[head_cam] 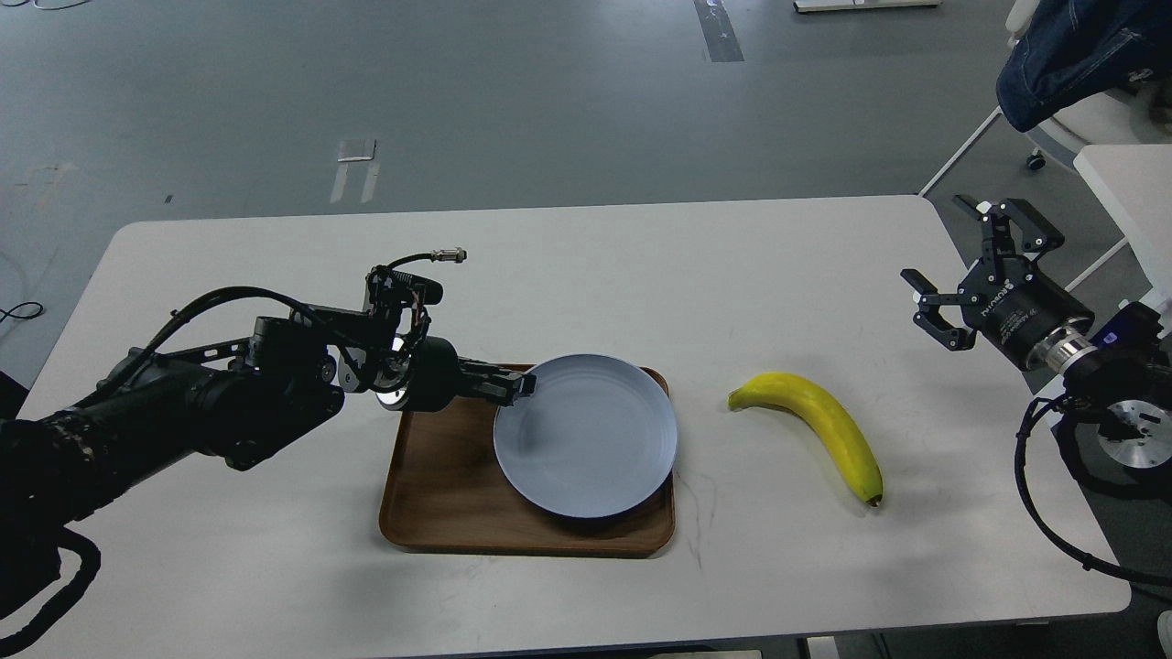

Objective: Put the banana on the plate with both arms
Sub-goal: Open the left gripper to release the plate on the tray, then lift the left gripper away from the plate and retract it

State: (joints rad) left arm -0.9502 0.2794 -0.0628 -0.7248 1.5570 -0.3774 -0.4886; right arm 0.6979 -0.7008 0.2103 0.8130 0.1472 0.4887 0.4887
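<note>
While the left gripper clamps the plate's rim, the banana lies near the spread-fingered right gripper.

I have a single feed, from the robot's head, looking forward and steeply down across the bench. It sits far enough back that nearly the whole bench top fits, from its near edge at the bottom to its far edge about a third of the way down, with grey floor filling the top. My left arm enters from the left edge and my right arm from the right edge, both reaching inward toward the middle of the bench. The wooden tray lies close to the middle, a little low. No second view overlaps this one.
</note>
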